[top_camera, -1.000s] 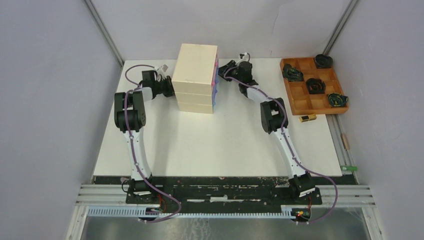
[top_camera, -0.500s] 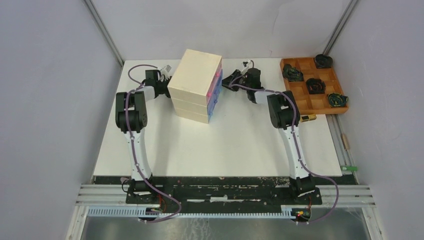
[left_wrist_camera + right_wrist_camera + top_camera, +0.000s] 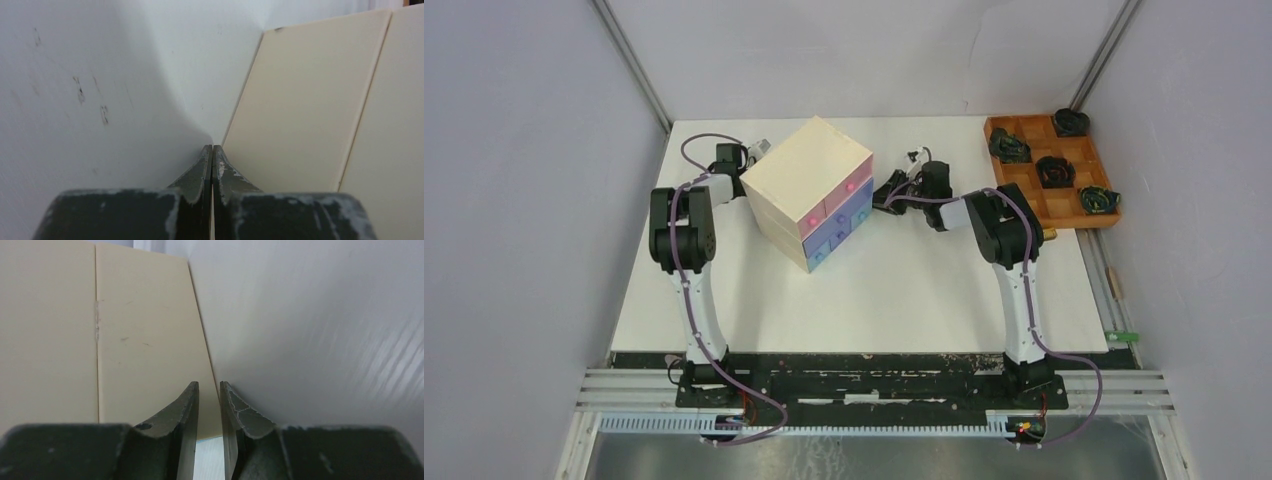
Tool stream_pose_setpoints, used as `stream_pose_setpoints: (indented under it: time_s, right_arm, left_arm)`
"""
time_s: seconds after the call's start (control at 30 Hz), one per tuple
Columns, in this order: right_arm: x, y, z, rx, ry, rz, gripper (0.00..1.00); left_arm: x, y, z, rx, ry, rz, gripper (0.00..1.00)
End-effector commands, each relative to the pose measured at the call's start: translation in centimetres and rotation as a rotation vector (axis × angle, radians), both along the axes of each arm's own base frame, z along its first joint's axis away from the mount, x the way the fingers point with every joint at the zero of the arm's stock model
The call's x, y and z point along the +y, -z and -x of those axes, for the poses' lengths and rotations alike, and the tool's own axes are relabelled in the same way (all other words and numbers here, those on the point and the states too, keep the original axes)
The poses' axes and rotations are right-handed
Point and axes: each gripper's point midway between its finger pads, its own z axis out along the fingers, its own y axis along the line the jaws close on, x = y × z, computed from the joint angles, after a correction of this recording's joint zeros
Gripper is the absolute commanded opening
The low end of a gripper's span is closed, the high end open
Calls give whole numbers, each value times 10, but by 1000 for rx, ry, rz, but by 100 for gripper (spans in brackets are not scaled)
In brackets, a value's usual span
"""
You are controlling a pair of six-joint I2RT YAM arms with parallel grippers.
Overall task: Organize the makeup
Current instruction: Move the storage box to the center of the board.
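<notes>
Viewing from above: a pale wooden chest point(image 3: 809, 165) stands cornerwise on the white table point(image 3: 904, 290), between the left gripper point(image 3: 746, 172) and the right gripper point(image 3: 884, 196). Only this view shows the drawer fronts, the tray and the makeup.
Left wrist view: the fingers point(image 3: 197, 172) are pressed together tip to tip with nothing between them. The tips sit at the edge of a plain chest panel that fills the space to their right, with a scuffed white surface to their left.
Right wrist view: the fingers point(image 3: 182, 410) are parted by a narrow gap and hold nothing. A chest panel lies left of and beyond them. Whether they touch the chest cannot be told.
Makeup, place: a gold tube point(image 3: 1047, 233) lies well right of the right fingers, past that arm's elbow. A green tube point(image 3: 1124, 338) lies farther right and nearer, on the rail point(image 3: 1114, 290) off the table's edge.
Makeup, axis: both tubes lie roughly left to right. The gold one is partly hidden by the arm, and its ends cannot be told apart.
Counts: one chest; two pink drawer fronts point(image 3: 808, 216) above blue fronts point(image 3: 841, 233), whose number is unclear; one grid tray point(image 3: 1027, 183); four dark coiled objects point(image 3: 1056, 170); two makeup pieces in view.
</notes>
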Motion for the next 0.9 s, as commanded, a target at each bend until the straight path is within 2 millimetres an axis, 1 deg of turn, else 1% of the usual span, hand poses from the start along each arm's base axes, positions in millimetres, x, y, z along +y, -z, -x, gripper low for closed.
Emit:
stream_pose_setpoints:
  time_s: [0.0, 0.1, 0.17, 0.23, 0.3, 0.4, 0.43, 0.53, 0.63, 0.73, 0.8, 0.87]
  right_arm:
    - [14, -23, 34, -54, -91, -31, 28]
    - [10, -19, 44, -40, -85, -27, 28]
    - [9, -20, 47, -47, -84, -21, 28]
    - [7, -19, 47, -49, -81, 8, 28]
    - [3, -15, 42, -42, -69, 55, 30]
    - [-10, -5, 30, -20, -30, 156, 38]
    - [-17, -2, 23, -16, -8, 189, 42]
    - [-36, -2, 4, -16, 35, 248, 51]
    - [-52, -4, -16, -14, 75, 288, 53]
    - [-72, -5, -34, -12, 113, 355, 54]
    - [-86, -11, -43, -23, 137, 403, 55]
    - [-101, -18, -45, -33, 162, 456, 55]
  left_arm:
    - [-5, -20, 19, -23, 61, -38, 3]
    - [-2, -20, 28, -24, 57, -58, 3]
    - [0, -20, 33, -22, 55, -71, 3]
    - [7, -18, 34, -19, 34, -110, 3]
    - [18, -17, 28, -22, -6, -147, 3]
    - [38, -23, 10, -35, -86, -162, 4]
    - [46, -30, 1, -52, -114, -170, 5]
    - [75, -46, -20, -95, -200, -208, 7]
    - [103, -69, -40, -142, -288, -226, 7]
    - [127, -99, -56, -199, -371, -236, 9]
    - [135, -125, -63, -254, -406, -230, 11]
    - [133, -151, -65, -305, -409, -216, 12]
